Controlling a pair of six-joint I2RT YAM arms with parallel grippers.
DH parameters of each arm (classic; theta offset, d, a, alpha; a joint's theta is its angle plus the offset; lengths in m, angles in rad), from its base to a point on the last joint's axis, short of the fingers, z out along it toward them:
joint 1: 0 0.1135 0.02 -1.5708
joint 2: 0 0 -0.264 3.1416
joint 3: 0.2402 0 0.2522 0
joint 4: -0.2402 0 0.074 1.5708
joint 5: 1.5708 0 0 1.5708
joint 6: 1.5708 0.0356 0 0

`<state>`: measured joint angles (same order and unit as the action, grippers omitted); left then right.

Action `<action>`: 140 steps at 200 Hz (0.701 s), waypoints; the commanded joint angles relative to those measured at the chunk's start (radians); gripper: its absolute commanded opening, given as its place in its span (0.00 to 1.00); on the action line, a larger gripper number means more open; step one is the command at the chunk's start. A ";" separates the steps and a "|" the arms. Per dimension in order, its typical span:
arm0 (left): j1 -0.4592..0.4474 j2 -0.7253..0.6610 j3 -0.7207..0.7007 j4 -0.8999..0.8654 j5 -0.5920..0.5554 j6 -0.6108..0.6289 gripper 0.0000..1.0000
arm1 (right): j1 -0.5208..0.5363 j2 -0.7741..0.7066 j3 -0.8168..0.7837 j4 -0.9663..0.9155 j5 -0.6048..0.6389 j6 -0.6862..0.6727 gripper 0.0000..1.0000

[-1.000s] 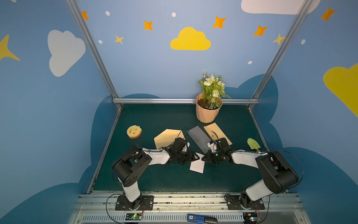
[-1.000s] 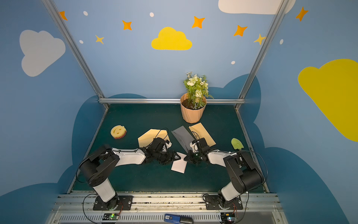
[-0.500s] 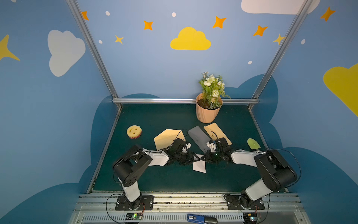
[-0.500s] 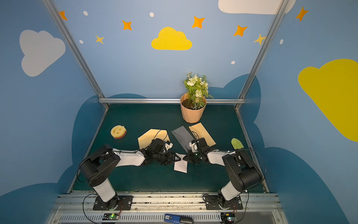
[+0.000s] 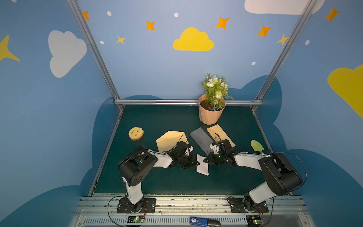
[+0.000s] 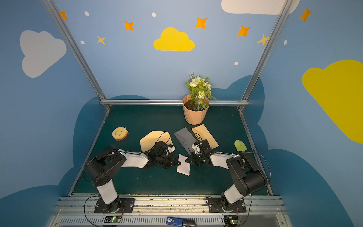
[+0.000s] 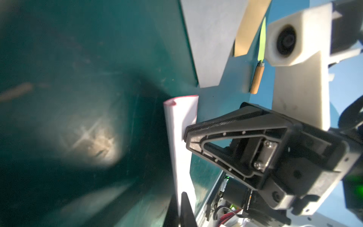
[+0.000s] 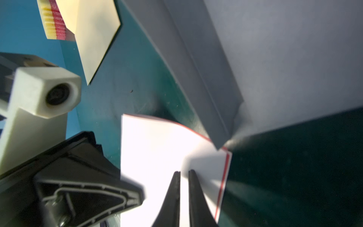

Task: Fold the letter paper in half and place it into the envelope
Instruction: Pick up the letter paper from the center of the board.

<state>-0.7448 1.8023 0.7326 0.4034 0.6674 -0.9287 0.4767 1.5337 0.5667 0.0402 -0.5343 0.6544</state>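
Note:
The white letter paper (image 5: 202, 166) with a red edge lies doubled over on the green mat, between both arms. My left gripper (image 5: 197, 162) is shut on its left edge; in the left wrist view the sheet (image 7: 180, 125) runs between the closed jaws (image 7: 179, 197). My right gripper (image 5: 205, 159) is at the paper's far right corner. In the right wrist view its tips (image 8: 184, 172) are nearly together over the paper's face (image 8: 153, 149), and nothing shows between them. A grey envelope (image 5: 201, 139) lies just behind, its corner overlapping the paper (image 6: 183, 166).
A tan envelope with an open flap (image 5: 170, 140) lies behind my left arm and another tan one (image 5: 220, 133) behind the grey. A flower pot (image 5: 210, 115) stands at the back, a smiley sponge (image 5: 136, 133) at the left, a green trowel (image 5: 256, 146) at the right.
My left gripper has reached the paper's left edge and closed on it. The paper has turned a little, and my right gripper has barely shifted.

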 commanded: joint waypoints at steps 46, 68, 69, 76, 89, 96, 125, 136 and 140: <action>0.045 -0.064 -0.050 0.195 0.109 0.018 0.03 | -0.076 -0.290 0.100 -0.302 0.008 -0.120 0.37; 0.056 -0.082 -0.074 0.364 0.186 -0.025 0.03 | -0.116 -0.366 0.124 -0.348 -0.042 -0.148 0.53; 0.057 -0.082 -0.075 0.374 0.191 -0.029 0.03 | -0.117 -0.370 0.123 -0.348 -0.044 -0.149 0.53; 0.064 -0.086 -0.084 0.438 0.213 -0.054 0.03 | -0.128 -0.391 0.116 -0.347 -0.058 -0.145 0.57; 0.071 -0.104 -0.095 0.499 0.241 -0.076 0.03 | -0.147 -0.424 0.111 -0.337 -0.096 -0.143 0.62; 0.075 -0.119 -0.099 0.506 0.252 -0.073 0.03 | -0.153 -0.439 0.091 -0.330 -0.116 -0.141 0.64; 0.076 -0.204 -0.105 0.468 0.284 -0.028 0.03 | -0.159 -0.468 0.059 -0.287 -0.183 -0.129 0.67; 0.079 -0.233 -0.106 0.455 0.291 -0.018 0.04 | -0.158 -0.464 0.047 -0.258 -0.209 -0.118 0.67; 0.079 -0.244 -0.107 0.453 0.292 -0.016 0.03 | -0.159 -0.462 0.045 -0.247 -0.216 -0.111 0.67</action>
<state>-0.6716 1.6249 0.6296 0.8173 0.9039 -0.9771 0.3214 1.0779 0.6388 -0.2420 -0.6678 0.5358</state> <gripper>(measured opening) 0.048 0.671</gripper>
